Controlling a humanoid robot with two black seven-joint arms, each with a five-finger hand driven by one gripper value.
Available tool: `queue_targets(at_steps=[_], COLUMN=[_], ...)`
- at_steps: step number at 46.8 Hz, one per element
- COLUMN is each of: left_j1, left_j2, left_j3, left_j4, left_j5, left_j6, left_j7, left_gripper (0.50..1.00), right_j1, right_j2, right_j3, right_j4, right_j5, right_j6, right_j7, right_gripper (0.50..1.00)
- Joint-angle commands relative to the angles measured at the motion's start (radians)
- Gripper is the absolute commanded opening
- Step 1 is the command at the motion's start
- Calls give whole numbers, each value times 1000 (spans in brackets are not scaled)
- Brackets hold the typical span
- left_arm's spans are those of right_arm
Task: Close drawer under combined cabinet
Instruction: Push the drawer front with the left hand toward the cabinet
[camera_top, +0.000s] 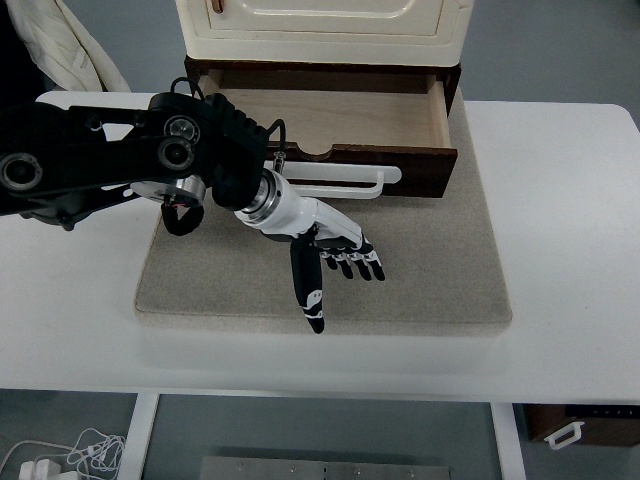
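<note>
Drawer (330, 125) hangs pulled out under the cabinet (325, 25), left hand (335, 250) just before its front, fingers spread, holding nothing; approach step, next needs palm pushing front inward.

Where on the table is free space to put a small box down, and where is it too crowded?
Free: the white table right of the grey mat, and the mat's right half. Also the front strip below the mat. Crowded: ahead of the open drawer, where the left hand hovers open, and the left side under the arm.
</note>
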Motion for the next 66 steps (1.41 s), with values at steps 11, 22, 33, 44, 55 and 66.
queue_targets(at_steps=[11, 22, 33, 44, 55, 66], left_j1=[-33, -36, -39, -49, -44, -44], left_j2=[-16, -32, -32, -35, -45, -73], left_j3=[1, 4, 4, 6, 6, -2], left_j4=[65, 94, 137, 183, 226, 298], left_j5=[1, 9, 18, 20, 24, 58], left_j6=[-39, -39, -41, -42, -42, -42], left_j7=[0, 0, 0, 0, 0, 0], left_gripper=[1000, 1000, 1000, 1000, 1000, 1000], right_j1=[0, 0, 0, 0, 0, 0], right_j2=[0, 0, 0, 0, 0, 0], right_j3=[0, 0, 0, 0, 0, 0], right_j4=[0, 0, 0, -1, 0, 0], right_j5=[0, 0, 0, 0, 0, 0], right_j6=[0, 0, 0, 0, 0, 1], right_j7=[0, 0, 0, 0, 0, 0], right_gripper=[952, 952, 952, 952, 952, 952])
